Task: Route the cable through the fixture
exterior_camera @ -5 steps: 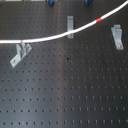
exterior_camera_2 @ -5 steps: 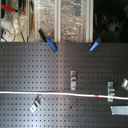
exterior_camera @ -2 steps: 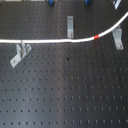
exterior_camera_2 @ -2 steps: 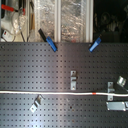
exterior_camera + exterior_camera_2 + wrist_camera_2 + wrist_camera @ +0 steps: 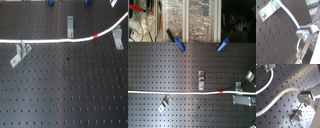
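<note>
Cable (image 5: 50, 40) lies across black perforated table (image 5: 65, 90), red band (image 5: 96, 36) near first exterior view's right. Three metal fixtures beside it: one (image 5: 20, 53) just under, one (image 5: 70, 26) crossed, one (image 5: 118, 36) touching. End effector (image 5: 306, 32) pinches cable partway along. Blue clamps (image 5: 177, 41) well apart.

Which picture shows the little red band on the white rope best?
The first exterior view: the red band stands out sharply on the cable. The second exterior view shows it too, smaller. Neither wrist view shows the band, only white cable.
</note>
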### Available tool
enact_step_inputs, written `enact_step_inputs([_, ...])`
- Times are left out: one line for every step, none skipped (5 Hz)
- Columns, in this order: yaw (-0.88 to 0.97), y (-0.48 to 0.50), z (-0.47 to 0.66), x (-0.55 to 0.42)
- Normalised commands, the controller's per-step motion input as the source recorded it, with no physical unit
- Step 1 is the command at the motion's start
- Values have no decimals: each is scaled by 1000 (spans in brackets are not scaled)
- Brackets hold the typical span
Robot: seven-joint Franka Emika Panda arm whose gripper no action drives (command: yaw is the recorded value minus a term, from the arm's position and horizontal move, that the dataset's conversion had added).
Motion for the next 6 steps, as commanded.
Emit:
enact_step_inputs([0,14,0,-2])
enact_step_inputs([91,-43,160,-624])
enact_step_inputs([66,-18,0,-47])
enact_step_inputs([0,0,29,-23])
enact_step_inputs([134,-72,258,-750])
enact_step_inputs([134,-26,183,-623])
